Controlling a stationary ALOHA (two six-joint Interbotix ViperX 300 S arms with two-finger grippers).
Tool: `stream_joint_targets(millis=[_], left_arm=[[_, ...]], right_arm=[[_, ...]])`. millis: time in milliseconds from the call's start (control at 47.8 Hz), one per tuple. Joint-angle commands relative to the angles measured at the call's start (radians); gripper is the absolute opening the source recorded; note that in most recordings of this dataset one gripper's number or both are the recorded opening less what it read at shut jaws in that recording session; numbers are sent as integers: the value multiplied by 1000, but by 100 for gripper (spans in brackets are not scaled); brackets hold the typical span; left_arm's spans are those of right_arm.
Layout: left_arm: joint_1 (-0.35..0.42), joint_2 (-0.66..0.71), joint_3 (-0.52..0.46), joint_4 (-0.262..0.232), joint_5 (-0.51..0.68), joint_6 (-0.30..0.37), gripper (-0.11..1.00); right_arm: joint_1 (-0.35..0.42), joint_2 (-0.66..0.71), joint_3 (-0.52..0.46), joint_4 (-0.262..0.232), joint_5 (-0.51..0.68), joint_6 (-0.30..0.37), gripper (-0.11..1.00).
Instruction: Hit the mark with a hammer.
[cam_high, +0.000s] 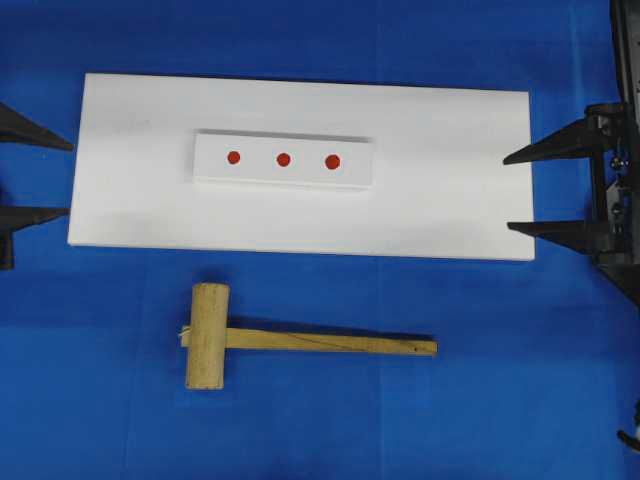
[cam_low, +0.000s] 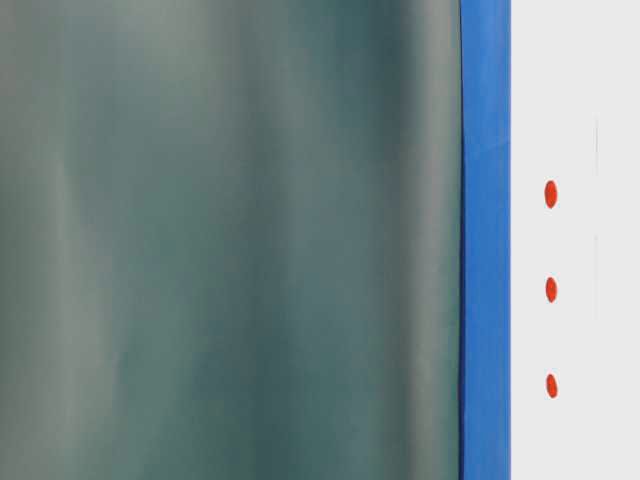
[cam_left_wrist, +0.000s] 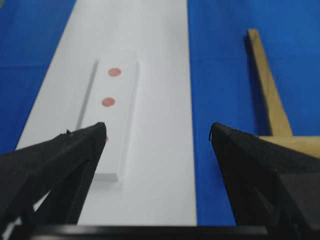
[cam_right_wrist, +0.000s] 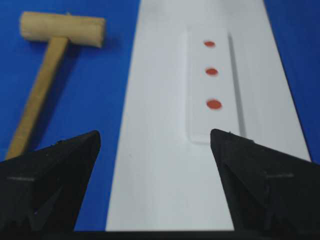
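Note:
The hammer (cam_high: 207, 335), a light wooden mallet, lies flat on the blue cloth in front of the white board, head to the left and handle pointing right. On the raised white strip (cam_high: 255, 175) sit three red dots in a row; the mark (cam_high: 283, 159) is the middle one. My left gripper (cam_high: 68, 178) stands open at the board's left end, and my right gripper (cam_high: 507, 192) stands open at its right end; both are empty. The left wrist view shows the mark (cam_left_wrist: 108, 102) ahead and the hammer (cam_left_wrist: 267, 85) to the right. In the right wrist view the mark (cam_right_wrist: 212, 71) lies ahead and the hammer (cam_right_wrist: 62, 29) to the left.
The white board (cam_high: 450, 200) lies across the blue cloth (cam_high: 520, 400) between the two grippers. At table level a grey-green blurred surface (cam_low: 230, 240) fills most of the view; the three dots, with the mark (cam_low: 551, 290) in the middle, show at the right.

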Motion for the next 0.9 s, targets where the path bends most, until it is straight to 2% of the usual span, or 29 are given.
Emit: stream_joint_targets(millis=[0,146,460,878], left_arm=[[-5,-8,3,-2,-11,2,83],[-5,-29,31,-2,-12,2,83],[-5,-54,48,-2,-11,2,83],[-5,-54,48,-2,-8,0,83]], right_arm=[[-2,-17,18,17,-46,2,81],[0,-37,55,38,-72,2,81],[5,-40,54,38,-71,2,77],[5,-40,54,35,-71,-2,77]])
